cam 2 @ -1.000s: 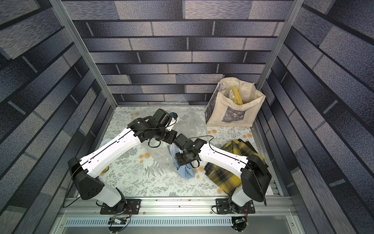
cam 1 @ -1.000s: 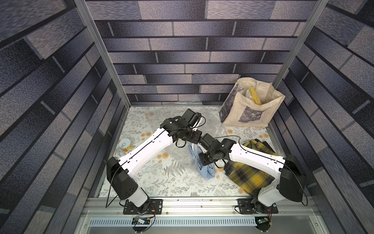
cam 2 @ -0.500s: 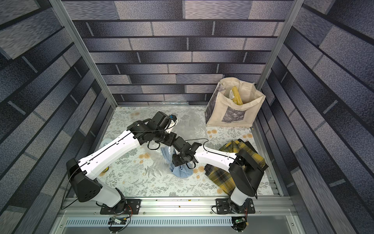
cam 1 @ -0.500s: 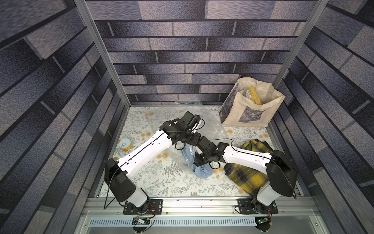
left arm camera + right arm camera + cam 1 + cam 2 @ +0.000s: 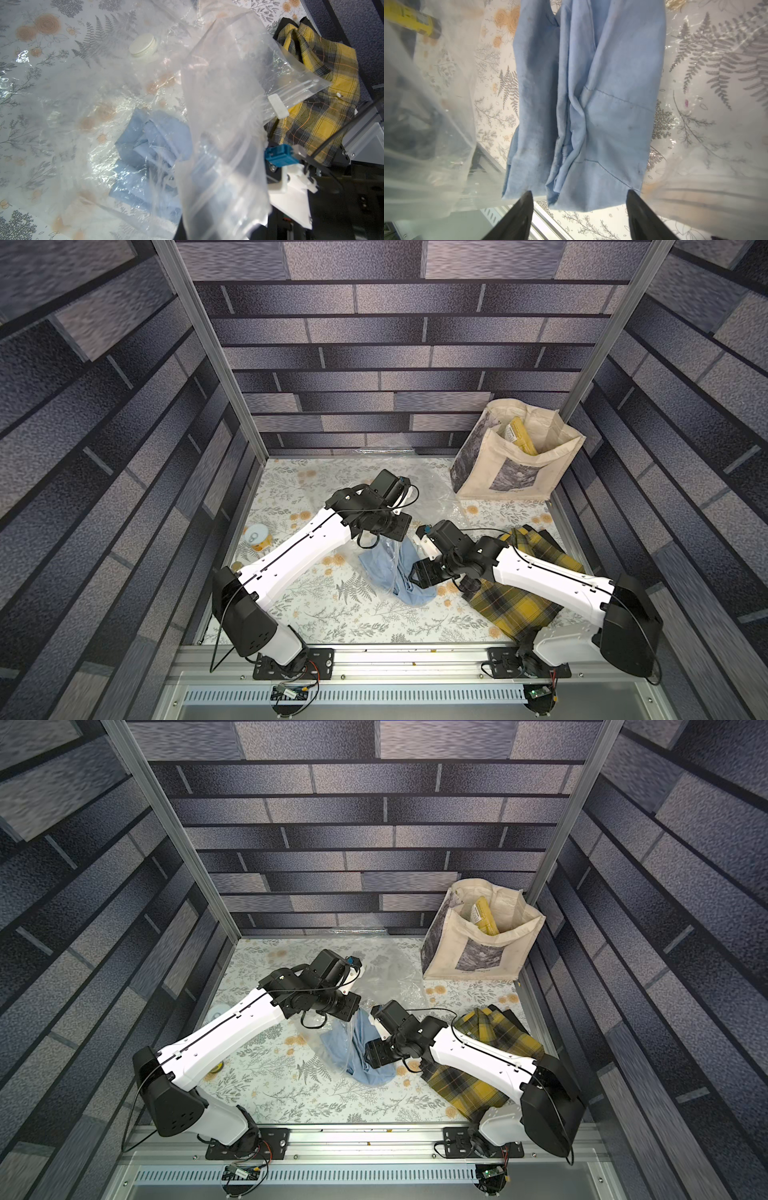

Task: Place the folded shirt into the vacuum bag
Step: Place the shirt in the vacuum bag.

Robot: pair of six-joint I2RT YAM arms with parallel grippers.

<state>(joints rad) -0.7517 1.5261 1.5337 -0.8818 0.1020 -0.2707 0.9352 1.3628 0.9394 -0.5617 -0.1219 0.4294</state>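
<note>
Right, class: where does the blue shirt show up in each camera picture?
Top view: blue shirt, below picture centre.
Top view: blue shirt, same spot.
Left wrist: shirt seen through clear bag.
Right wrist: shirt just ahead of right gripper's open jaws.
Shared landmark: clear bag, in all four.

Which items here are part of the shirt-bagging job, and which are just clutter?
In the job: blue shirt, vacuum bag, its white valve cap.
Lying about: yellow plaid shirt, canvas tote bag, small can near the left arm.
</note>
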